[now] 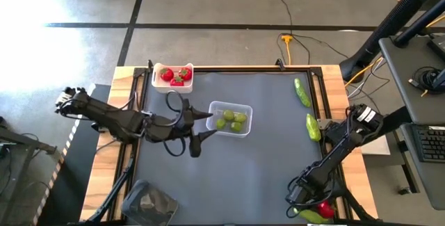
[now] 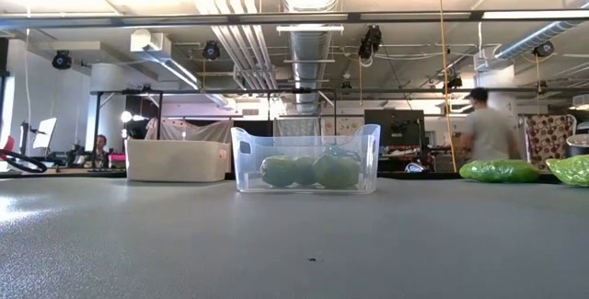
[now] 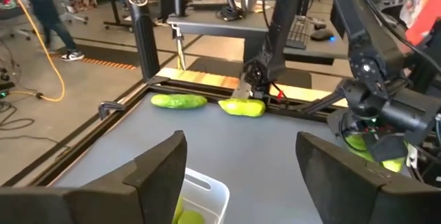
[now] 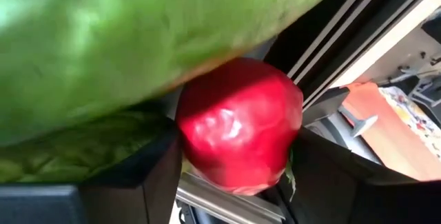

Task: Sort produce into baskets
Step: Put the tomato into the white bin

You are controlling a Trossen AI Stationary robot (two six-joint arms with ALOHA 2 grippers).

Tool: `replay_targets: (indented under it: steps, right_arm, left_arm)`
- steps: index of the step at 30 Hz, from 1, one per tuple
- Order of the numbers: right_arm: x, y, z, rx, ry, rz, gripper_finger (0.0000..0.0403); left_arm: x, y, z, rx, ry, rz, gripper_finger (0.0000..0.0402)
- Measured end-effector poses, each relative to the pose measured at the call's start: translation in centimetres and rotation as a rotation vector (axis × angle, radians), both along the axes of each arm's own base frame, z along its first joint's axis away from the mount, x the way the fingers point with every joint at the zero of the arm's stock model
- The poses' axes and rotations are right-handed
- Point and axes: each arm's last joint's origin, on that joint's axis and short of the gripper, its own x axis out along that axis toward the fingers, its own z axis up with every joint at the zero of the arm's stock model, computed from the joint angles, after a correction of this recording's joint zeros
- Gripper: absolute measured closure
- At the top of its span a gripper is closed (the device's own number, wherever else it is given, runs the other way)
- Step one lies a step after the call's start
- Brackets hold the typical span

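In the high view, a white tub [image 1: 172,76] with strawberries stands at the far left. A clear tub [image 1: 231,119] with yellow-green fruits [image 2: 304,171] stands mid-table. A dark tray [image 1: 149,202] sits at the near left. Two cucumbers [image 1: 302,92] [image 1: 313,126] lie by the right edge. My left gripper [image 1: 197,128] hangs open just left of the clear tub, whose rim [image 3: 203,186] shows under the empty gap. My right gripper [image 1: 316,208] is at the near right corner, shut on a red item [image 4: 241,124], with another cucumber [image 4: 138,38] lying against it. My right gripper pinches the red item by its two opposite sides [image 4: 189,138] between the two fingers [image 4: 148,165]. The fingers slant downward at the table's near right corner. The cucumber lies against the red item's near side. Whether the red item is lifted clear does not show.
Black rails and a wooden border [image 1: 334,80] frame the grey mat. Open mat lies between the clear tub and the cucumbers on the right. Beyond the table are desks, cables and a person [image 2: 486,133].
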Motion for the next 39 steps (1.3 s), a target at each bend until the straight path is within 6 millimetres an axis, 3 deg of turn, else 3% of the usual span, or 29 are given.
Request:
replay_targets:
  steps: [7, 16, 21, 26, 30, 34, 36, 39]
  right_arm:
    - [0.3, 0.2, 1.9, -0.114, -0.011, 0.005, 0.0174]
    - [1.3, -1.1, 10.7, -0.417, -0.081, 0.027, 0.0174]
    - [2.5, -4.0, 13.6, -0.596, -0.272, -0.026, 0.0174]
    - [4.5, -9.1, 15.3, -0.717, -0.464, -0.044, 0.0174]
    - [5.9, -14.3, 15.9, -0.782, -0.523, 0.003, 0.0174]
    - [7.1, -18.8, 14.2, -0.795, -0.514, 0.137, 0.0174]
    - [8.1, -20.0, 12.5, -0.763, -0.588, 0.192, 0.0174]
    - [9.7, -20.3, 9.8, -0.686, -0.743, 0.202, 0.0174]
  left_arm:
    - [0.3, -0.3, -0.3, 0.002, 0.006, -0.006, 0.016]
    - [0.6, -0.5, -0.1, 0.052, -0.015, -0.02, 0.0164]
    - [1.4, -0.7, -1.0, 0.063, 0.013, -0.021, 0.0164]
    - [2.1, -0.8, -2.0, 0.066, 0.041, 0.043, 0.0164]
    - [2.0, -0.5, -2.0, 0.072, 0.049, 0.075, 0.0164]
    - [1.3, 0.4, -1.6, 0.093, 0.067, 0.143, 0.0164]
    - [0.5, 0.9, -1.6, 0.129, 0.117, 0.202, 0.0164]
    - [-1.4, 1.5, -2.2, 0.115, 0.224, 0.262, 0.0164]
